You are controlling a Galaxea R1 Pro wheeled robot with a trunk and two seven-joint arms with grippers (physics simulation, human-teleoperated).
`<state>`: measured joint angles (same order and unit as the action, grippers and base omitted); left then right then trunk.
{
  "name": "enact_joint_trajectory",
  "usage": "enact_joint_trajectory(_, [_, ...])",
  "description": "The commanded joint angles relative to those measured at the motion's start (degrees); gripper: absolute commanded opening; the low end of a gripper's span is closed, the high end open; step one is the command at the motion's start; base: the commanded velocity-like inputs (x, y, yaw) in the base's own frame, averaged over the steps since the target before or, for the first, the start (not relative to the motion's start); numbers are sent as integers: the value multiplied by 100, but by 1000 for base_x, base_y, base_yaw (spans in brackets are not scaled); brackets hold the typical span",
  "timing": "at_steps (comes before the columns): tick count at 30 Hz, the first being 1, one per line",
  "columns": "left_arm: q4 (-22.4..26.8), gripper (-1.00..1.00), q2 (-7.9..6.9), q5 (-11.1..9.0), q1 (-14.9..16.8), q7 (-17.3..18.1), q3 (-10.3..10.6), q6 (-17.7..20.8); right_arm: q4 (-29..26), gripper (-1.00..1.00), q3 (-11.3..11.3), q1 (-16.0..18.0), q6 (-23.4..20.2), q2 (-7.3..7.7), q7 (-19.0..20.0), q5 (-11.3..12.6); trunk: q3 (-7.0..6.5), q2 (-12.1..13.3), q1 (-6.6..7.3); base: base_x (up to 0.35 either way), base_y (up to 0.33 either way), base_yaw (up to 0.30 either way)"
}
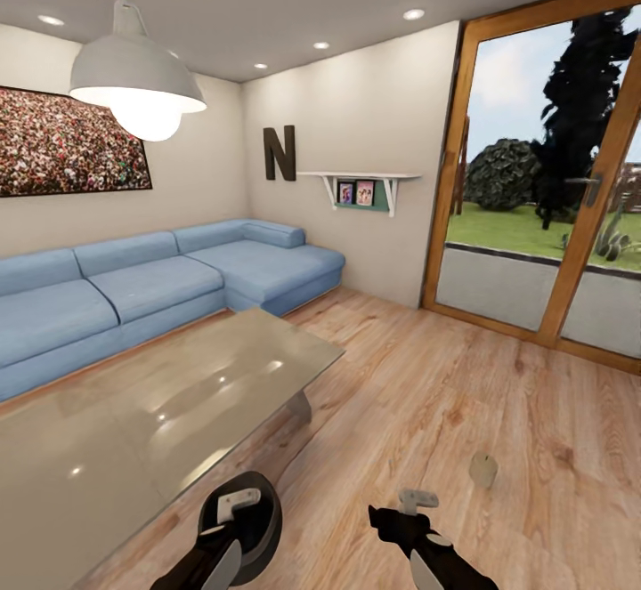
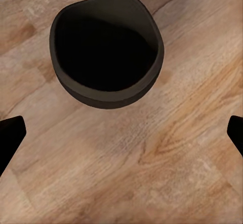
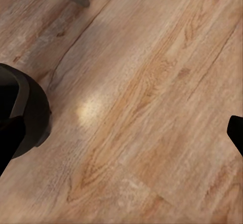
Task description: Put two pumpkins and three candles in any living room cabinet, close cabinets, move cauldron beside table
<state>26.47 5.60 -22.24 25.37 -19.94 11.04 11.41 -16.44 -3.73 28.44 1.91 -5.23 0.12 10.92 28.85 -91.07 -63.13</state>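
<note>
Two arms reached in from the bottom of the head view over a wooden floor (image 1: 463, 394). Furthest left stood a blue corner sofa (image 1: 151, 287) against the wall, under a framed picture (image 1: 67, 142) and a white pendant lamp (image 1: 138, 83). In front of the sofa lay the table (image 1: 151, 412), its grey glassy top reflecting the ceiling lights, with one angled slab leg (image 1: 301, 406) showing at its near right corner. Just beside that edge of the table, on the floor, sat the cauldron (image 1: 258, 528), a dark round pot, partly covered by the left gripper (image 1: 233, 507) poised above it. In the left wrist view the cauldron (image 2: 107, 49) stood upright with its black mouth open, and the left gripper's fingertips (image 2: 10, 133) sat wide apart at the picture's two sides, clear of the pot and holding nothing. Further right, the right gripper (image 1: 417, 501) hung over bare floor; its wrist view showed its fingertips (image 3: 10, 143) equally spread and empty, with the cauldron (image 3: 28, 115) close by. A small cream candle (image 1: 483, 469) stood on the floor just right of that gripper. Beyond, a wall shelf (image 1: 361, 185) and a glass door (image 1: 543, 181) closed the room.
</note>
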Motion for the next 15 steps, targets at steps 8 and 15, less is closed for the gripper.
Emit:
enact_joint_trajectory(8, [-1,100,-14,-38,-29,-62,65,-167,13,100,-39,3,19,6,6,56,6,-3,0,0,29,-150])
enact_joint_trajectory(15, [-1,100,-16,-58,-32,-72,65,-191,9,100,-34,3,-6,5,0,60,6,-3,0,-23,248,-284])
